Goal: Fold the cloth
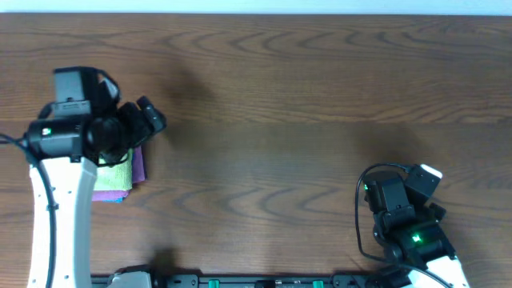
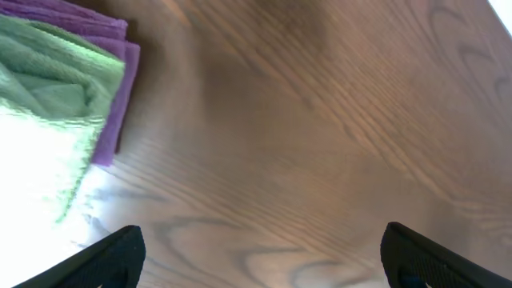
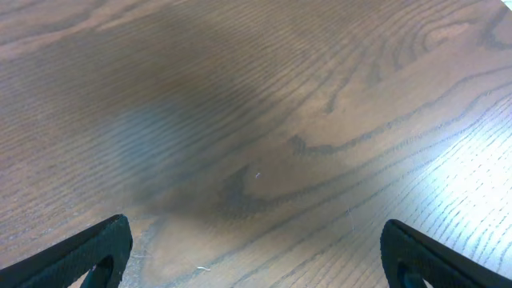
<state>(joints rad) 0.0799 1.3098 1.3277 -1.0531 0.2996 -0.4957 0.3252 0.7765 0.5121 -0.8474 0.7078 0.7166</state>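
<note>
A stack of folded cloths [image 1: 122, 178] lies at the table's left side: a green one on top of a purple one, with a blue edge below. In the left wrist view the green cloth [image 2: 56, 88] lies on the purple cloth [image 2: 112, 120] at the upper left. My left gripper [image 1: 152, 116] is above the table just right of the stack; its fingers [image 2: 260, 256] are wide open and empty. My right gripper [image 1: 428, 180] is at the front right, its fingers [image 3: 256, 256] wide open and empty over bare wood.
The brown wooden table [image 1: 288, 120] fills the view. A black rail [image 1: 240, 282] with green lights runs along the front edge. A black cable [image 1: 364, 208] loops beside the right arm.
</note>
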